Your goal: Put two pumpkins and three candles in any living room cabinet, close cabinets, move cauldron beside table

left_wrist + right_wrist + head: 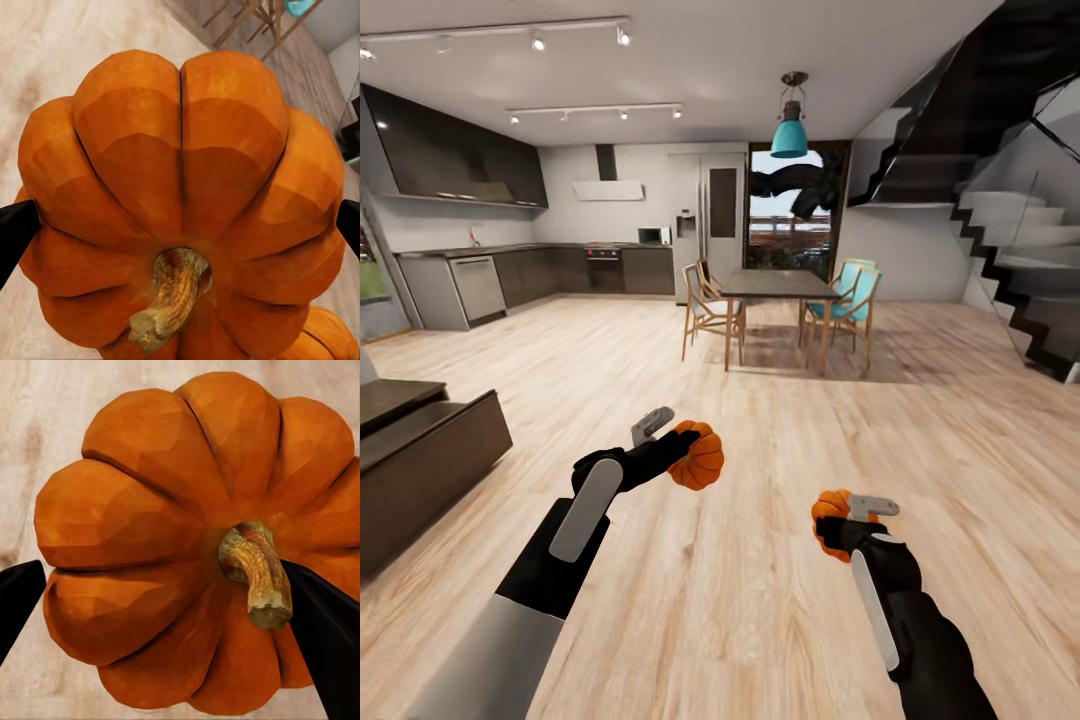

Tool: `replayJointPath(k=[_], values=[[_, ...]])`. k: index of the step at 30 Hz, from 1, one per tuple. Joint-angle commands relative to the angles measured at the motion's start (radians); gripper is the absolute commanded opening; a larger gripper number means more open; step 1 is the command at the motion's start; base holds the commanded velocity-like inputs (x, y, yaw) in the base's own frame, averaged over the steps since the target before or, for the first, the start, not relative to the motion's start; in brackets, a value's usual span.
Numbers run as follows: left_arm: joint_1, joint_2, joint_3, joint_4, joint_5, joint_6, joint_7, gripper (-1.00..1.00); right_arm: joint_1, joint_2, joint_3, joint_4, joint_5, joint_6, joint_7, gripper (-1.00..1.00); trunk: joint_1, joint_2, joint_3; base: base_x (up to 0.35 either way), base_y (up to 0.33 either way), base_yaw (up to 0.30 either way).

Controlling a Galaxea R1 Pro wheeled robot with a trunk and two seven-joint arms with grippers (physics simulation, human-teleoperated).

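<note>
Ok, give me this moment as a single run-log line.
left gripper: shut on pumpkin | right gripper: shut on second pumpkin | both carried above wood floor | cabinet at left, drawer open

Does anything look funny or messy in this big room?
Nothing is spilled or broken. The funny part: the robot holds two bright orange ribbed pumpkins in mid-air above the pale wooden floor, one in the left gripper, the left pumpkin, and one in the right gripper, the right pumpkin.
</note>
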Motion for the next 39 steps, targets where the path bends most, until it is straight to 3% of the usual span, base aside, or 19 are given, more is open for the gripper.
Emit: replayJointPath(k=[1,19,39], values=[[-0.001,0.000,-0.001,-0.001,0.012,-0.002,0.009,-1.00,-0.001,0.000,-0.001,-0.002,-0.004,0.004,-0.006,-1.00,0.000,-0.001,-0.001,0.247,0.000,0.273],[-0.001,0.000,0.004,-0.002,0.012,-0.003,0.009,-1.00,-0.001,0.000,-0.002,0.001,-0.004,-0.014,-0.005,-1.00,0.000,-0.001,0.011,0.250,-0.142,0.255],[-0.001,0.000,0.004,-0.003,0.012,-0.003,0.009,-1.00,-0.001,0.003,0.005,0.000,-0.009,-0.014,-0.004,-1.00,0.000,-0.001,0.012,0.321,-0.022,0.036]])
